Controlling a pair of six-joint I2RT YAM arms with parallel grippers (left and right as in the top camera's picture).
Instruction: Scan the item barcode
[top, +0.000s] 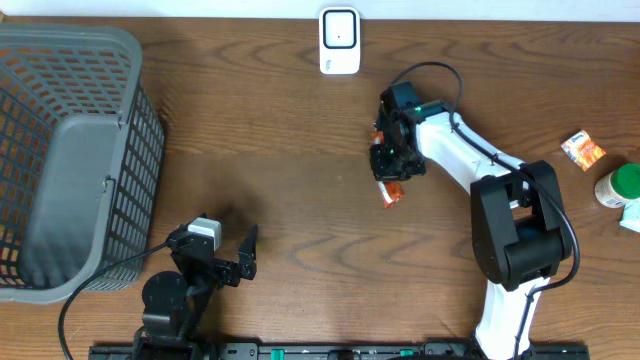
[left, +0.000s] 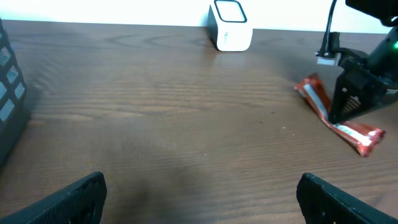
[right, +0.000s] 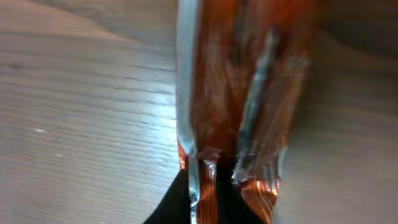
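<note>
Snack bar (top: 392, 193) lies flat on the worktop (top: 280, 130), just right of centre, about 3 o'clock. Right hand (top: 390, 172) sits down on top of it, covering the bar's 12 o'clock end; the fingers are nearly closed. Left hand (top: 225, 250) at 7 o'clock, spread wide, holding nothing. White scanner (top: 339, 40) at 12 o'clock, grey basket (top: 70, 40) at 9.

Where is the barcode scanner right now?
Overhead, the white scanner stands at the far edge of the table, near the middle. It is beyond the right gripper, which is over the orange snack bar.
</note>
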